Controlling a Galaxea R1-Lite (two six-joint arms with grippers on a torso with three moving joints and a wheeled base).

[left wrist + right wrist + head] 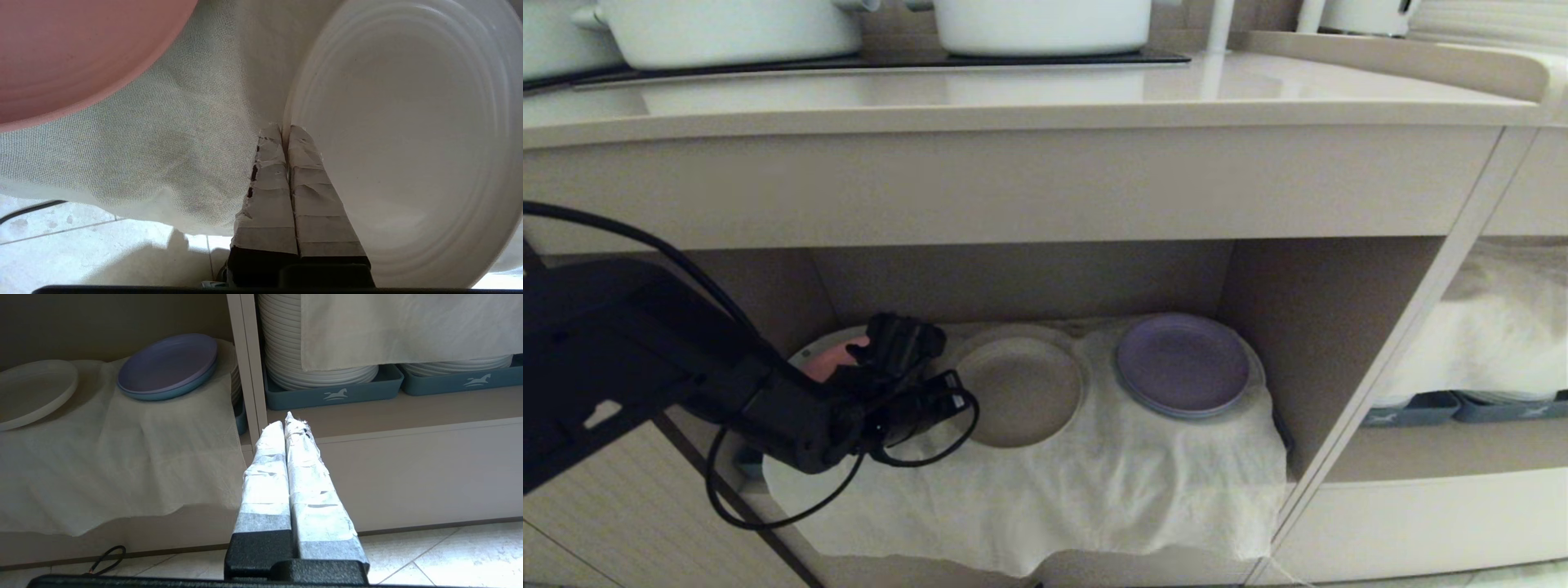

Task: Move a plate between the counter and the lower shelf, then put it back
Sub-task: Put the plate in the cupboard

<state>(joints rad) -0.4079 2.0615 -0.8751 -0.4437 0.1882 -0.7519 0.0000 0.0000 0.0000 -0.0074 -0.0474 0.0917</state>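
The small cream plate (1023, 392) (408, 143) sits on the wrinkled off-white cloth (1054, 490) in the lower shelf (1307, 327). My left gripper (964, 400) (285, 130) reaches into the niche from the left and is shut on the plate's near-left rim, which runs between the taped fingertips. The same plate (32, 392) also shows in the right wrist view. My right gripper (287, 420) hangs low outside the cabinet, in front of the divider, shut and empty. The counter (1013, 98) runs above the niche.
A pink plate (829, 359) (81, 53) lies just left of the gripper, purple plates (1183, 363) (167, 365) to the right. The neighbouring niche holds stacked white plates (318, 371) in blue-grey trays (331, 394). White pots (1041, 24) stand on the counter. A black cable (768, 506) loops under my left arm.
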